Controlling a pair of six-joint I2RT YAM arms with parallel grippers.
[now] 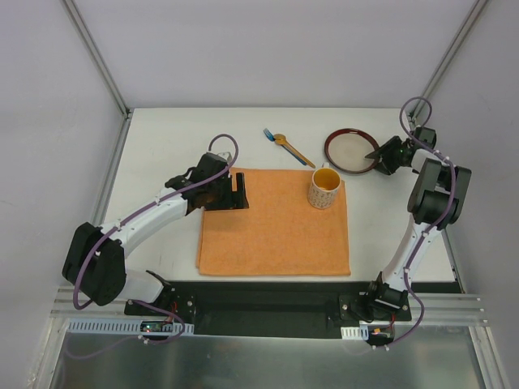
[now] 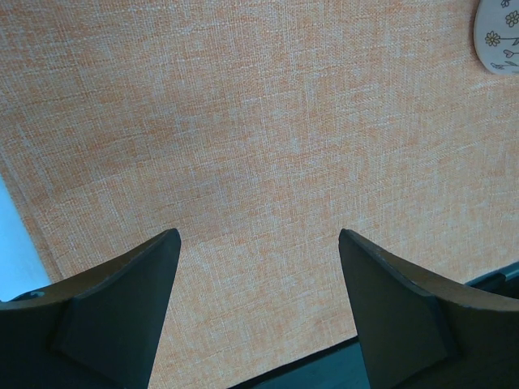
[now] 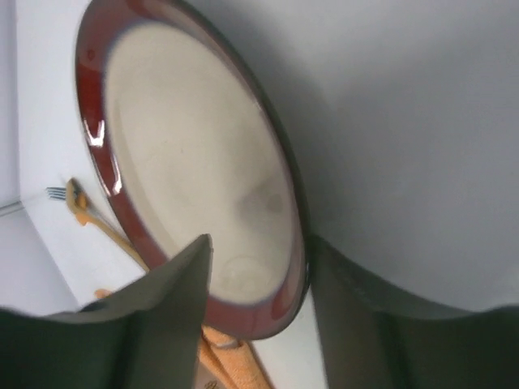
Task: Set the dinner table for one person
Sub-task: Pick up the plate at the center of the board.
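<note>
Dinner table (image 1: 162, 138) carrying everything. Placemat (image 1: 268, 235) lying mid-table, mug (image 1: 324, 188) standing on its far-right corner. Plate (image 1: 349, 150), fork (image 1: 268, 134), spoon (image 1: 296, 152) waiting near far edge, unplaced. Right gripper (image 3: 259, 251) straddling plate rim, clamp unclear. Left gripper (image 2: 259, 235) hovering over placemat, jaws released.

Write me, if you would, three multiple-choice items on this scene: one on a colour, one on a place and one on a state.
1. What colour is the rim of the plate?
A. blue
B. red
C. green

2. Where does the mug stand?
A. on the plate
B. on the far right corner of the placemat
C. on a tray

3. How is the left tool?
A. open and empty
B. shut on the mug
C. shut on the plate

Answers:
1 B, a red band runs round the pale middle.
2 B, the top view shows it on the orange cloth.
3 A, its fingers stand apart over the placemat with nothing between them.
</note>
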